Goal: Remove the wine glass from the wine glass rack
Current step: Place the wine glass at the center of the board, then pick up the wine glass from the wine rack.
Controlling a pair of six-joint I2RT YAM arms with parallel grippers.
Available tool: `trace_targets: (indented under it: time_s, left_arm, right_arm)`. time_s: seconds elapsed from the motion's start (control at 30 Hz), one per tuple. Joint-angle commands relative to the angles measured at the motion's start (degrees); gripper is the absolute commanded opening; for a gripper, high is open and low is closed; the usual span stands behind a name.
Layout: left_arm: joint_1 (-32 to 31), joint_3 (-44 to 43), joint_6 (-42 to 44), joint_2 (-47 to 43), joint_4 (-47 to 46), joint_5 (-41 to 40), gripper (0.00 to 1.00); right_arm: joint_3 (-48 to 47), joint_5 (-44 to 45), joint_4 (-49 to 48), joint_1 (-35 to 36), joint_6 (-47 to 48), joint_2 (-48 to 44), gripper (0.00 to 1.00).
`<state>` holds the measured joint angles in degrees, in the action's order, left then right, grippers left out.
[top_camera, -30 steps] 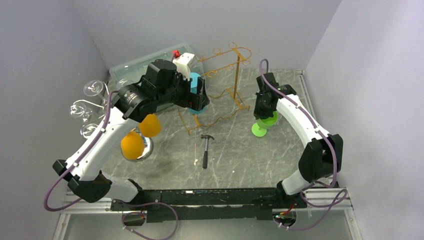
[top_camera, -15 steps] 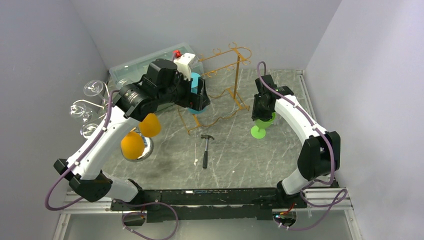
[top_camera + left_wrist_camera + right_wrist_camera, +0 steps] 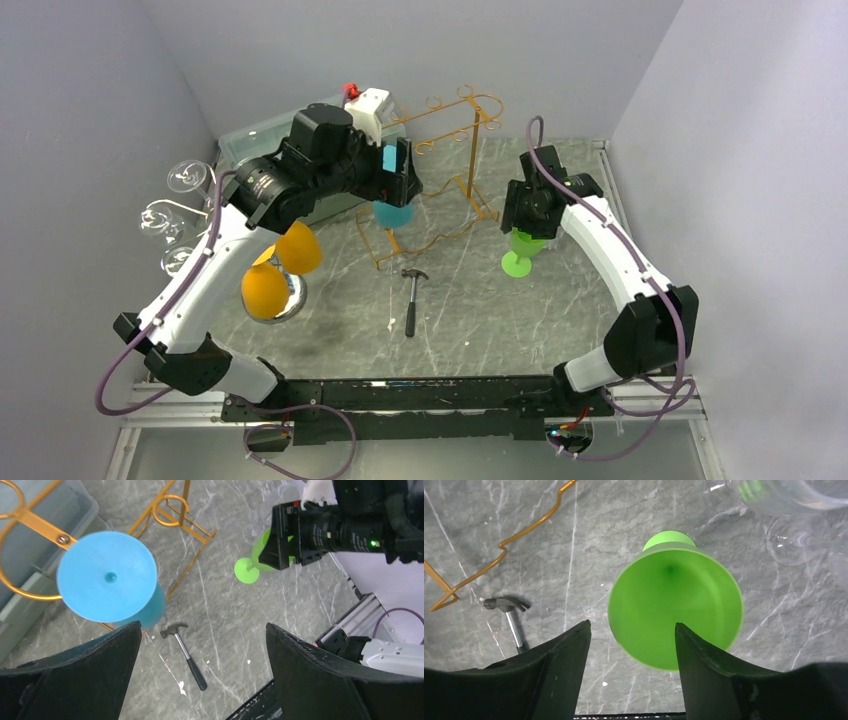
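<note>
Since the earlier frame the right arm [image 3: 600, 235] has lifted a little and its jaws have parted off the green wine glass [image 3: 519, 254]. The left arm [image 3: 215, 265] has shifted too, farther back over the wine glass rack [image 3: 470, 170].

From above, the green wine glass stands upright on the counter [image 3: 470, 310], well apart from the rack, so that removal looks finished. A blue wine glass [image 3: 393, 212] is at the rack, apparently the one left to take. The right arm reaches forward with its wrist bent down over the green glass, while the left arm arches high, wrist pointing more sideways than down.

At the left wrist, the left jaws stand wide and empty. The blue glass [image 3: 105, 577] hangs foot-up in a gold loop, below them and untouched.

At the right wrist, the right jaws sit parted either side of the green glass's rim. A clear gap shows on one side, so nothing is gripped.
</note>
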<state>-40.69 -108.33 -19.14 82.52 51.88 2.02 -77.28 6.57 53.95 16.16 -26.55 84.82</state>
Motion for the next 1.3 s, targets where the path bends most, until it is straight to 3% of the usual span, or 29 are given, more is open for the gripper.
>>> trace_targets:
  time_s: [0.0, 0.27, 0.53, 1.27]
  left_arm:
    - [0.2, -5.2, 1.8, 0.8, 0.1, -5.1, 0.99]
    - [1.6, -11.6, 6.4, 6.1, 4.6, -13.7, 1.00]
    - [4.3, -16.4, 8.9, 11.7, 7.6, -13.2, 0.99]
    - [5.2, -22.1, 10.2, 17.6, 11.4, -9.6, 0.99]
  right_arm:
    - [-2.8, 1.9, 1.0, -0.2, 0.3, -4.4, 0.68]
    - [-4.4, 1.3, 0.9, -0.2, 0.5, -10.4, 0.83]
    - [-4.7, -1.3, -1.5, -0.2, 0.2, -16.1, 0.91]
    - [-3.2, -1.4, -1.8, -0.2, 0.5, -19.9, 0.94]
